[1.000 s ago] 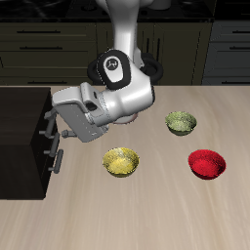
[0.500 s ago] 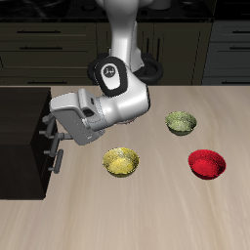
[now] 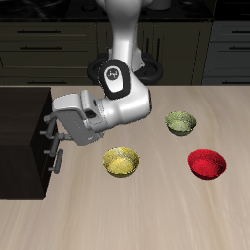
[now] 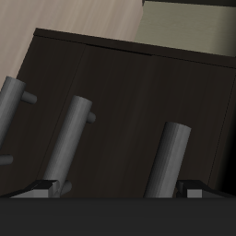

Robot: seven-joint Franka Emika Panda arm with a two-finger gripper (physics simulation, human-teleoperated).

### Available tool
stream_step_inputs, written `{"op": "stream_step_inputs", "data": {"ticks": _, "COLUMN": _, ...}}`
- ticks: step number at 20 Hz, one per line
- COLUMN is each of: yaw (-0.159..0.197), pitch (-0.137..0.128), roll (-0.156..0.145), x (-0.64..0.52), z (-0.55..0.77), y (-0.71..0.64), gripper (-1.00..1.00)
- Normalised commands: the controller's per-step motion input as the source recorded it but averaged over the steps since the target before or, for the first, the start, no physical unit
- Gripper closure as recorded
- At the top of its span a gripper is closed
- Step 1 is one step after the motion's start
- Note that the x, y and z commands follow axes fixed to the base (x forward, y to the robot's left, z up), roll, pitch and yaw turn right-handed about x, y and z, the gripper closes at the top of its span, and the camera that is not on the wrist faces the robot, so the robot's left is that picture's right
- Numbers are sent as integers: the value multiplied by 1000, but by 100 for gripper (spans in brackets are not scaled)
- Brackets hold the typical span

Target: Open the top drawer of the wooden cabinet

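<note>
The wooden cabinet (image 3: 21,137) is a very dark brown box standing at the table's side edge. The top drawer (image 3: 41,119) is closed, and its grey bar handle (image 3: 48,124) sticks out from the front. My gripper (image 3: 55,131) is level with that handle and right at it, pointing into the cabinet front. In the wrist view the dark drawer front (image 4: 129,92) fills the picture. Grey handle bars (image 4: 171,157) stand out from it, and the open gripper (image 4: 120,189) has its fingertips (image 4: 198,187) wide apart on either side of the rightmost one.
A lower drawer handle (image 3: 57,159) sits just below the gripper. A yellow bowl (image 3: 121,161) stands beside the cabinet, near the arm. A green bowl (image 3: 181,122) and a red bowl (image 3: 207,163) stand farther off. Dark kitchen cupboards (image 3: 59,44) line the back.
The arm has shifted a little toward the cabinet, which brought the gripper up to the top handle. The drawer has not moved.
</note>
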Motion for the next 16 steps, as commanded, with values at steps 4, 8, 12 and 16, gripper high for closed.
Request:
{"op": "stream_step_inputs", "data": {"ticks": 4, "yaw": -18, "pitch": 6, "roll": -25, "x": -188, "z": 29, "y": -261, "gripper": -100}}
{"op": "stream_step_inputs", "data": {"ticks": 8, "yaw": -3, "pitch": -3, "roll": 0, "x": -29, "z": -18, "y": -87, "gripper": -100}}
{"op": "stream_step_inputs", "data": {"ticks": 12, "yaw": -2, "pitch": -5, "roll": -6, "x": 20, "z": 34, "y": -41, "gripper": 100}}
{"op": "stream_step_inputs", "data": {"ticks": 16, "yaw": -23, "pitch": -11, "roll": 25, "x": 31, "z": 79, "y": 28, "gripper": 100}}
